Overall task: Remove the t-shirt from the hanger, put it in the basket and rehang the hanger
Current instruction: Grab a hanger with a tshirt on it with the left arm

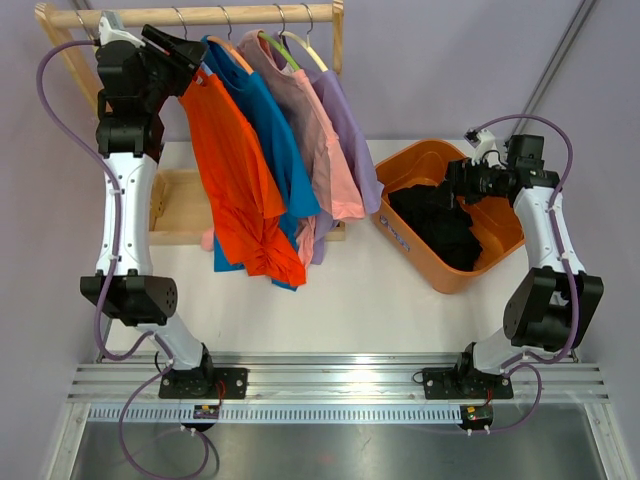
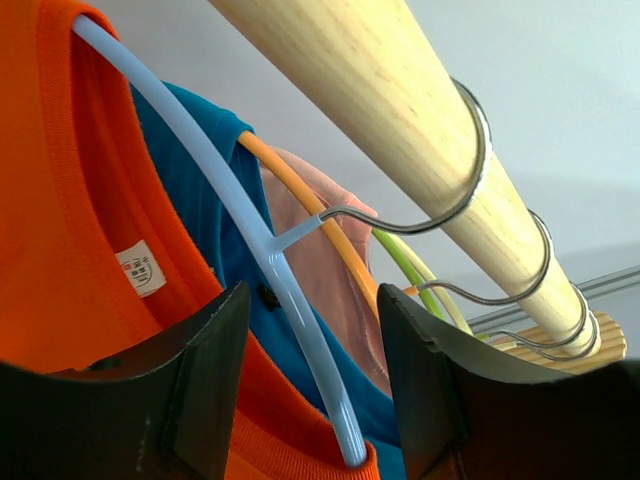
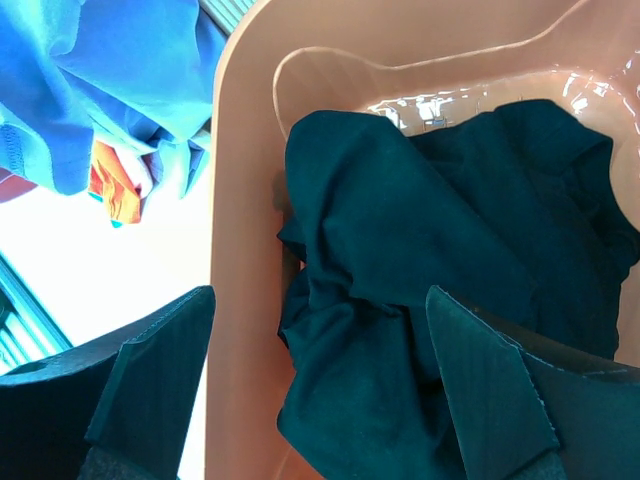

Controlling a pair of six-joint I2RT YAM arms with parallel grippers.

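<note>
Left fingers open astride the hanger of the orange shirt, likely to steady it. Right fingers open over the bin.

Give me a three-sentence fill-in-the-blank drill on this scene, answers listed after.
The hanger the open left gripper straddles is pale ____.
The rail above it is made of ____.
The tub below the open right gripper, holding a dark garment, is coloured ____.
Missing: blue; wood; orange.
</note>
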